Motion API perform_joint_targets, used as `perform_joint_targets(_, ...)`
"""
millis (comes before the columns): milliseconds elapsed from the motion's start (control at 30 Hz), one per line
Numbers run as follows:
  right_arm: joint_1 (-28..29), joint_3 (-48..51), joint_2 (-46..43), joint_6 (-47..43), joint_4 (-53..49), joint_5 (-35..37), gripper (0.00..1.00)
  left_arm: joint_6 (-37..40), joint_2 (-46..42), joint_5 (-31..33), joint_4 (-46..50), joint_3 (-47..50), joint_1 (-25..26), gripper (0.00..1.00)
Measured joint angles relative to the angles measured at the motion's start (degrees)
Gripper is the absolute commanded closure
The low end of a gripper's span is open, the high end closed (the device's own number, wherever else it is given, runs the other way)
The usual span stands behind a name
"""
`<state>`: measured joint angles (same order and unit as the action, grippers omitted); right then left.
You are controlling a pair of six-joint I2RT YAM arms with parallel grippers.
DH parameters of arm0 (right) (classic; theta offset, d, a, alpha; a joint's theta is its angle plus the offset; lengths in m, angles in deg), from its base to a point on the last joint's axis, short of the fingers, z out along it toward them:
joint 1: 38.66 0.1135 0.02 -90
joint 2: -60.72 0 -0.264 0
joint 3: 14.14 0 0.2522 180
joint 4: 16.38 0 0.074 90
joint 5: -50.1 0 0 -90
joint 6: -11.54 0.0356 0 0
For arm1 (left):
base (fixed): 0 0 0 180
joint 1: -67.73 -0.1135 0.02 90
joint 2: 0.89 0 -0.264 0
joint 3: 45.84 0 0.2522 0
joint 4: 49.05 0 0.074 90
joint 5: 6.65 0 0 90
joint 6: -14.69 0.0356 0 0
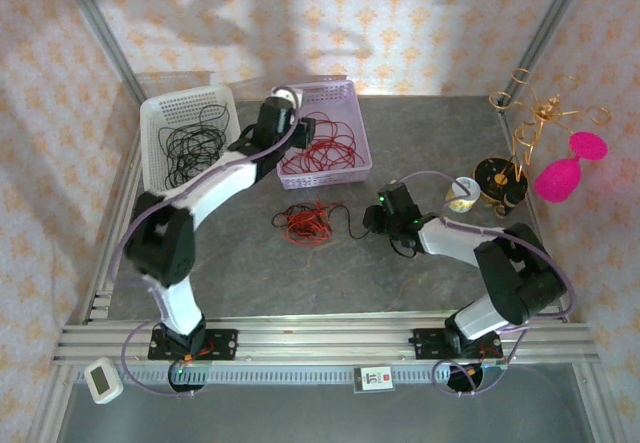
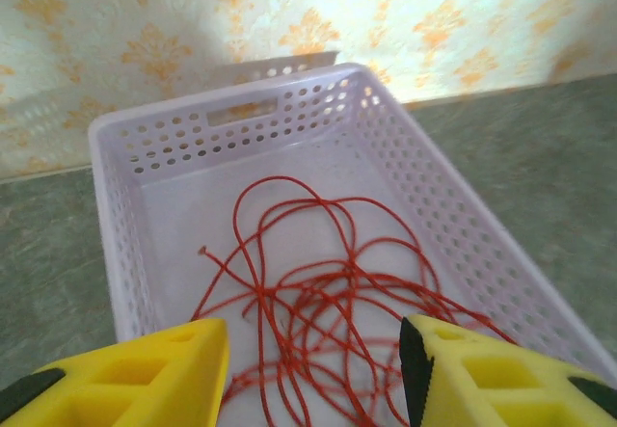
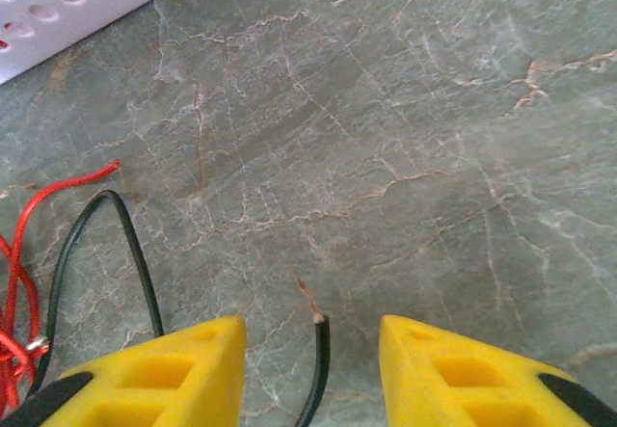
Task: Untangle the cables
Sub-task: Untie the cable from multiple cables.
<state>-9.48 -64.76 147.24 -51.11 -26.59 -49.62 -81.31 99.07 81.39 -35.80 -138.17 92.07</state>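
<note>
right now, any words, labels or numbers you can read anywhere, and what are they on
Nothing here is legible.
White tag on the front rail: a dark mark, too small to read.
White device at the near left corner: its screen is too small to read.

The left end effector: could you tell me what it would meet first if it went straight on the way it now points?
Most likely the loose red cables lying in the lilac basket, straight ahead of the open left end effector; depth is hard to judge.
</note>
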Motion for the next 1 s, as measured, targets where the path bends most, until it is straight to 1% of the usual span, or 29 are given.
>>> perform_joint_targets(100, 0.02, -0.31, 2.21, 0.15, 1.44, -0.46, 0.74, -0.02, -9.66, -3.06, -1.95, 9.97, 1.40, 0.48)
perform_joint_targets(267, 0.28, -1.88, 5.27, -0.11, 2.45, 0.24, 0.95, 0.87, -19.08, -6.49, -2.05, 23.85, 6.03, 0.49)
perform_joint_targets(333, 0.46, -2.29, 5.20, -0.35, 2.23, 0.98, 0.99, 1.86, -22.14, -7.48, -1.88, 27.58, 8.57, 0.49)
perform_joint_targets(467, 1.20, -4.09, 2.21, -2.14, -0.20, 1.99, 1.00, 4.55, -29.57, -12.57, -4.98, 33.94, 13.09, 0.47)
perform_joint_targets(567, 1.70, -6.60, -3.21, -4.20, -3.08, 1.55, 1.00, 6.05, -32.92, -16.98, -10.47, 37.57, 14.10, 0.43)
perform_joint_targets(700, 1.95, -11.54, -11.04, -6.93, -6.36, -1.01, 1.00, 7.87, -32.57, -21.73, -16.44, 39.41, 14.58, 0.42)
perform_joint_targets(833, 1.95, -15.26, -17.31, -8.90, -8.83, -5.81, 1.00, 9.68, -29.22, -25.99, -21.42, 38.91, 14.69, 0.42)
perform_joint_targets(1000, 1.97, -17.92, -18.99, -9.90, -11.98, -12.63, 1.00, 11.69, -23.87, -31.06, -24.72, 36.41, 14.75, 0.41)
